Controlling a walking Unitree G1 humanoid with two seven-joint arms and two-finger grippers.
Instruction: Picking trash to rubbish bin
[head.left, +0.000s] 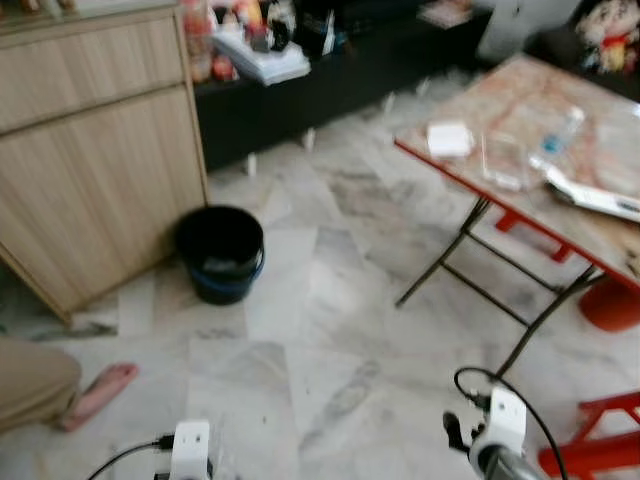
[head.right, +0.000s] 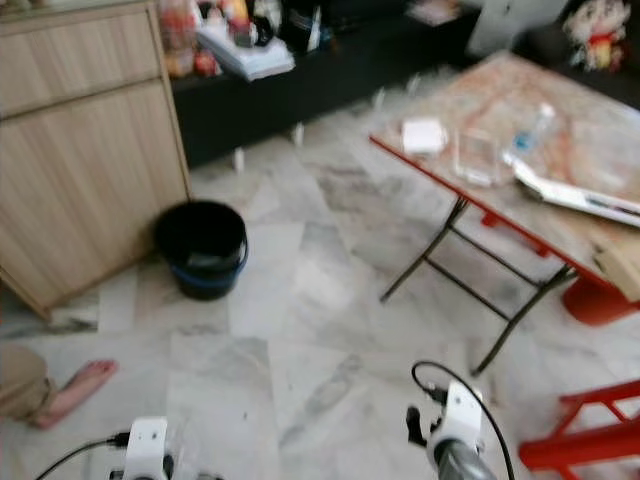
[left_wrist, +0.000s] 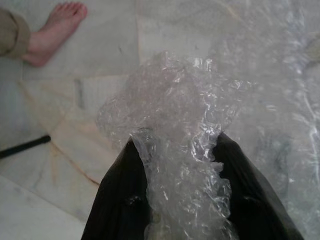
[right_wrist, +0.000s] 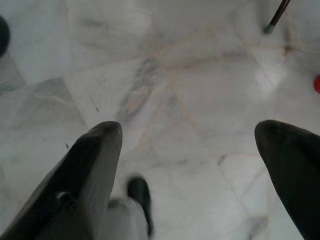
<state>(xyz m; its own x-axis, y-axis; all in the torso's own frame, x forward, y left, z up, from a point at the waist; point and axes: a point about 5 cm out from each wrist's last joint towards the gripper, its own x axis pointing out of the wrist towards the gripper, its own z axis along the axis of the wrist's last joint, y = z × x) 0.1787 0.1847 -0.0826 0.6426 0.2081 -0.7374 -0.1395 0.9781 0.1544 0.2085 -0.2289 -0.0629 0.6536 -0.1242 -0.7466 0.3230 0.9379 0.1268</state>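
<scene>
**Between cabinet and folding table: bubble wrap in hand, bin ahead**

Across the pale marble floor (head.left: 330, 330), the largest things come first: a light wooden cabinet (head.left: 90, 150) on the robot's left, and a folding table with red edging and dark crossed legs on its right. Its marbled tabletop (head.left: 560, 130) carries a small white box (head.left: 449, 138), a clear plastic bottle (head.left: 560, 135) and some white papers (head.left: 595, 195). A person's bare foot (head.left: 98, 392) rests on the floor at the far left.

Just beside the cabinet's corner stands the round black rubbish bin with a blue lower band (head.left: 221, 252). Its mouth is open and upright; something pale seems to lie inside, though the blur makes that hard to confirm.

The task's thing — a crumpled wad of clear bubble wrap (left_wrist: 175, 150) — sits clamped in the left end effector (left_wrist: 182, 155), low and well short of the bin. It should handle as very light, soft and springy: easy to squash, slick on its film and liable to cling on release. The present hold across its bunched middle looks sound, since a loose edge would slip or tear.

The right end effector (right_wrist: 190, 135) hangs over bare floor, its fingers spread wide apart and empty.
</scene>
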